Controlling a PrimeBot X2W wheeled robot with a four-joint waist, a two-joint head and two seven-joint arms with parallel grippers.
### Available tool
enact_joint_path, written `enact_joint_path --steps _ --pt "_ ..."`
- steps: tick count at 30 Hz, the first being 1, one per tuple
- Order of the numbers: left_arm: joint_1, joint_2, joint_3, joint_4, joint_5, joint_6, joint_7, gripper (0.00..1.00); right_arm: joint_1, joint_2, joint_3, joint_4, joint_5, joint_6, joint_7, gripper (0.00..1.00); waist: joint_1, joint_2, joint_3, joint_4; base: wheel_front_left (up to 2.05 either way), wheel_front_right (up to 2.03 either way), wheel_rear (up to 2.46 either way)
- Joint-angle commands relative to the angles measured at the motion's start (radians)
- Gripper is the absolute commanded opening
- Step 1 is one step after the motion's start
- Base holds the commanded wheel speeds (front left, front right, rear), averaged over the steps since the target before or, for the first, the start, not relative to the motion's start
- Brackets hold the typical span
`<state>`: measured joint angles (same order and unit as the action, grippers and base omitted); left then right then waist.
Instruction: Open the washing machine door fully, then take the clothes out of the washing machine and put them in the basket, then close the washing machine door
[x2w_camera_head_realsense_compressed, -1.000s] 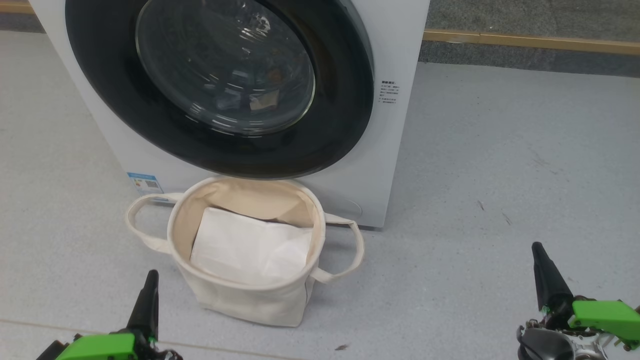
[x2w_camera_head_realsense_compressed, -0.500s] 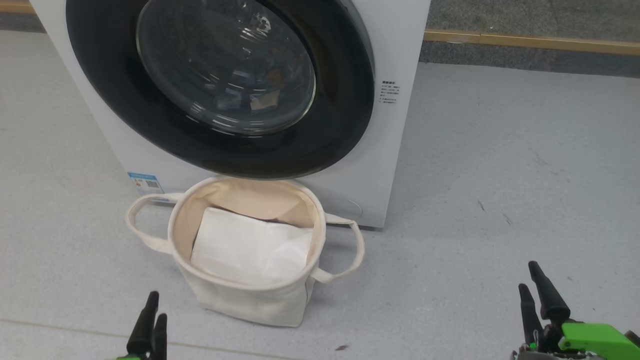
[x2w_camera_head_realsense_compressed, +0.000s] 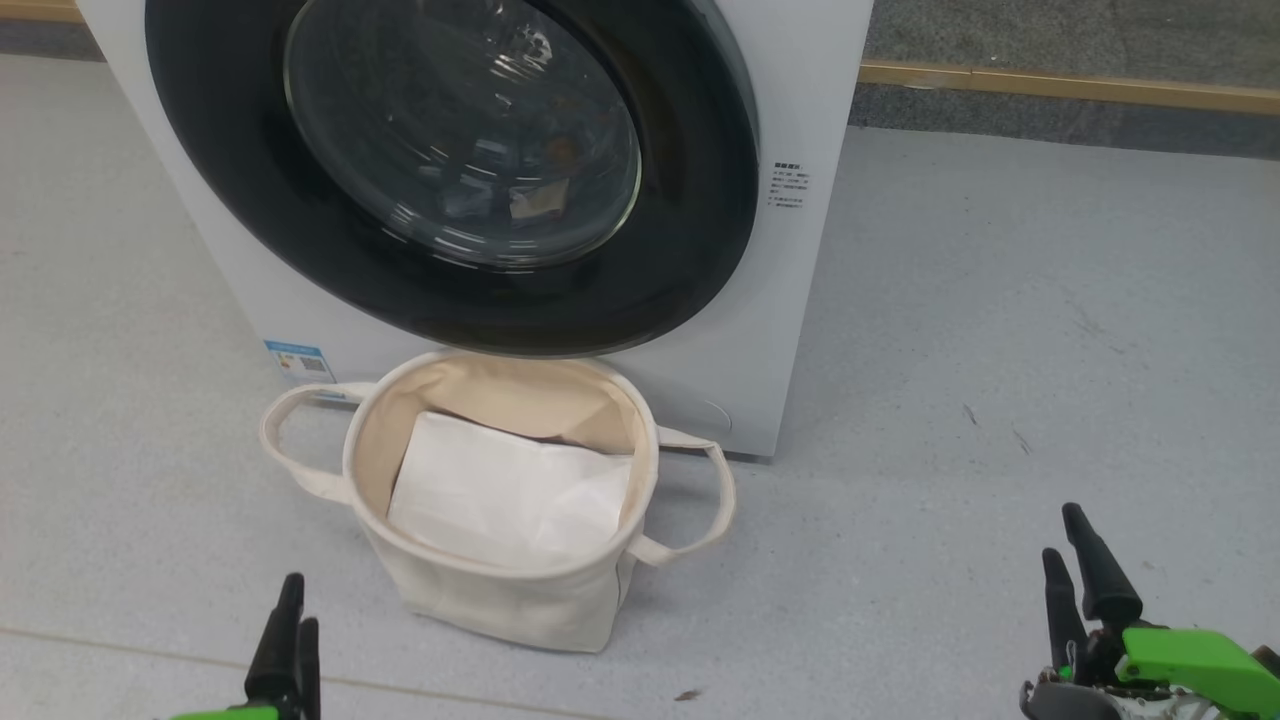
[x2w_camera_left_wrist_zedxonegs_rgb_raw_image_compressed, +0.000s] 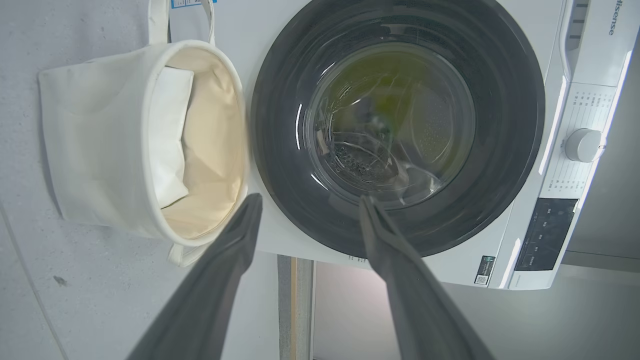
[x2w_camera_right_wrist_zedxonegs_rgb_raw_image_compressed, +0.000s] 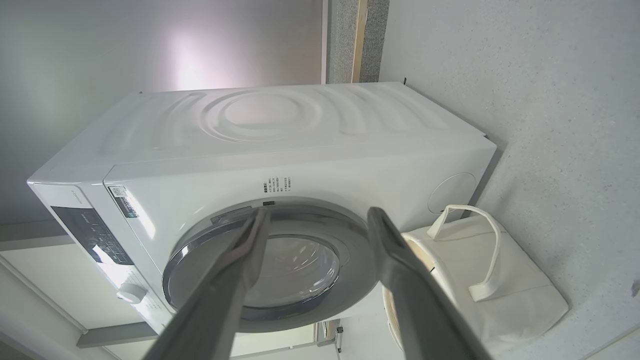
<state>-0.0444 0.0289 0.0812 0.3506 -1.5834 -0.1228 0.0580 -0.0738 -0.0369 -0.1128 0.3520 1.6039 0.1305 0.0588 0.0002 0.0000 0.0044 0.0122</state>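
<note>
The white washing machine (x2w_camera_head_realsense_compressed: 800, 100) stands ahead, and the washing machine door (x2w_camera_head_realsense_compressed: 700, 250) with its black rim lies flat against its front. Through the glass I make out dim bits of the clothes (x2w_camera_head_realsense_compressed: 540, 198), a beige patch beside bluish fabric. The cream basket (x2w_camera_head_realsense_compressed: 500, 600) sits on the floor just below the door, with a plain white sheet (x2w_camera_head_realsense_compressed: 500, 490) inside. My left gripper (x2w_camera_head_realsense_compressed: 300, 600) is low at the left, short of the basket, and open (x2w_camera_left_wrist_zedxonegs_rgb_raw_image_compressed: 310, 200). My right gripper (x2w_camera_head_realsense_compressed: 1061, 530) is off to the right over bare floor, also open (x2w_camera_right_wrist_zedxonegs_rgb_raw_image_compressed: 318, 212), with nothing held.
Grey speckled floor (x2w_camera_head_realsense_compressed: 1000, 350) spreads to the right of the machine. A wooden skirting strip (x2w_camera_head_realsense_compressed: 1060, 82) runs along the far wall. The machine's control panel with a round knob (x2w_camera_left_wrist_zedxonegs_rgb_raw_image_compressed: 582, 145) sits beside the door. A blue sticker (x2w_camera_head_realsense_compressed: 297, 358) marks the lower front.
Both grippers dropped lower in the head view and opened, so each now shows two fingers. The whole picture has shifted slightly right, a camera move. Machine and basket stay put.
</note>
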Motion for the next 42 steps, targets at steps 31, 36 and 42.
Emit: enact_joint_path --steps 31,36,42 --pt "-0.142 0.073 -0.012 -0.162 0.52 0.028 -0.101 1.0 -0.203 -0.007 0.061 -0.085 -0.488 0.0 -0.102 1.0 -0.0002 0.0 0.001 0.025 0.0 0.0 0.0" --pt "-0.167 0.09 -0.036 -0.195 0.622 0.036 -0.116 1.0 -0.22 -0.008 0.075 -0.104 -0.568 0.0 -0.116 1.0 -0.0002 0.0 -0.005 0.033 0.0 0.0 0.0" --pt "-0.18 0.11 -0.077 -0.21 0.735 0.036 -0.133 1.0 -0.235 -0.008 0.111 -0.12 -0.667 0.0 -0.134 1.0 -0.0002 0.0 -0.01 0.037 0.0 0.0 0.0"
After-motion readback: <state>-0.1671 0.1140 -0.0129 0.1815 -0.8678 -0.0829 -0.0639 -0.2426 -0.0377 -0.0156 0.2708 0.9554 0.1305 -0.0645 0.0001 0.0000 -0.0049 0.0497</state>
